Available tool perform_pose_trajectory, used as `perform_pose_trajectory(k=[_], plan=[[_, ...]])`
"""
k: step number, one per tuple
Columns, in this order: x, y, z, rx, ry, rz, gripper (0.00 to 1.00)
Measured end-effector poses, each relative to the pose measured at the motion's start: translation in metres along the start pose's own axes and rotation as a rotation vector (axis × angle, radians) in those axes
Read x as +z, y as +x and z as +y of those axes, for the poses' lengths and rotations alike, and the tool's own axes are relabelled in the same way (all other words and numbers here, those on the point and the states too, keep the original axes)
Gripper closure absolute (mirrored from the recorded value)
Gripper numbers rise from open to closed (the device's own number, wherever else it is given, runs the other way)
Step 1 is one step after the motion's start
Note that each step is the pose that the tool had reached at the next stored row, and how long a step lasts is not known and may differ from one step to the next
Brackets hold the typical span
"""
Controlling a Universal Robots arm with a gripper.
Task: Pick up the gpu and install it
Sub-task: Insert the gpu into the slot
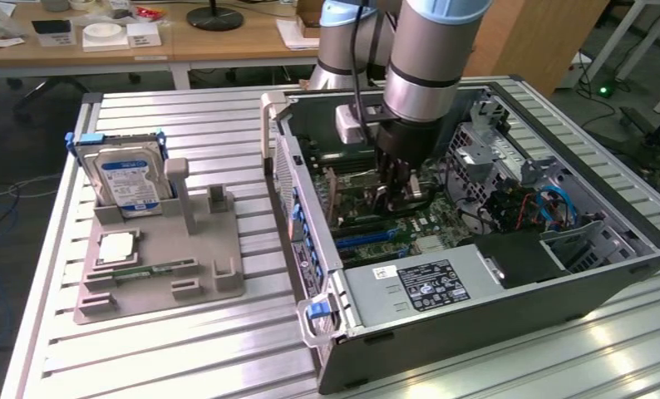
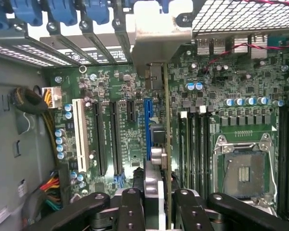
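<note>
Gripper: the gripper (image 2: 156,208) is clenched on the gpu (image 2: 160,43), with a finger (image 2: 130,204) pressed to each face of the thin card. Pinching across the board holds it on edge and square to the slots.
Gripper in the case: in the exterior view the gripper (image 1: 401,179) reaches straight down into the open computer case (image 1: 596,274), which lies on its side so the board faces up.
Gpu: it is in the grasp, running away from the fingertips towards the rear wall of the case. Its pale metal bracket is at the far end, up among the blue clips (image 2: 62,12) of the slot covers.
Blue slot (image 2: 147,120): it lies directly below the held card and parallel to it — the likely target. Whether the card's edge touches it I cannot tell.
Motherboard (image 2: 111,86): it spreads out beneath the gripper. Black slots (image 2: 97,139) sit just beside the blue one and a white slot (image 2: 78,137) lies further off.
Other side of the card: memory slots (image 2: 195,144), then the CPU socket (image 2: 243,171).
Holder (image 1: 158,283): well apart from the gripper, at the exterior view's left on the table (image 1: 197,357). The hard drive (image 1: 130,179) stands upright in it and a memory stick (image 1: 153,270) lies flat.
Stage: judged from this, the pick-up is done and seating is not yet confirmed.
</note>
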State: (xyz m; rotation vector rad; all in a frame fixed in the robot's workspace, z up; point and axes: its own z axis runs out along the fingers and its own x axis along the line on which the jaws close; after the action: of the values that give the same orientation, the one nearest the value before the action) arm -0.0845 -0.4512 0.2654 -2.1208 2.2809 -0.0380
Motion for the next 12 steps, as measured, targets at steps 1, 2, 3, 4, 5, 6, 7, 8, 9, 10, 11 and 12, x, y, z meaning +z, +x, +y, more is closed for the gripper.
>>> perform_pose_trajectory(k=[1,2,3,4,5,6,7,8,9,10,11,12], plan=[[0.0018,0.0,0.0003,0.0,0.0,-0.0001,0.71],[0.0035,0.0,0.0005,0.0,-0.0001,0.0001,0.71],[0.0054,0.0,0.0007,0.0,0.0,0.0001,0.71],[0.0071,0.0,0.001,0.001,0.0,0.0001,0.71],[0.0088,0.0,0.002,0.001,-0.0001,0.0001,0.71],[0.0098,0.0,0.0039,0.001,-0.0001,0.0001,0.71],[0.0105,0.0,0.0057,0.001,-0.0001,0.0002,0.71],[0.0114,0.0,0.0069,0.001,0.0,0.0,0.71],[0.0124,0.001,0.0075,0.001,0.0,0.0,0.71],[0.0136,0.001,0.0075,0.001,0.0,0.0,0.71],[0.0154,0.001,0.0076,0.001,-0.0001,0.0001,0.71],[0.0172,0.001,0.0077,0.001,-0.0001,0.0,0.71]])
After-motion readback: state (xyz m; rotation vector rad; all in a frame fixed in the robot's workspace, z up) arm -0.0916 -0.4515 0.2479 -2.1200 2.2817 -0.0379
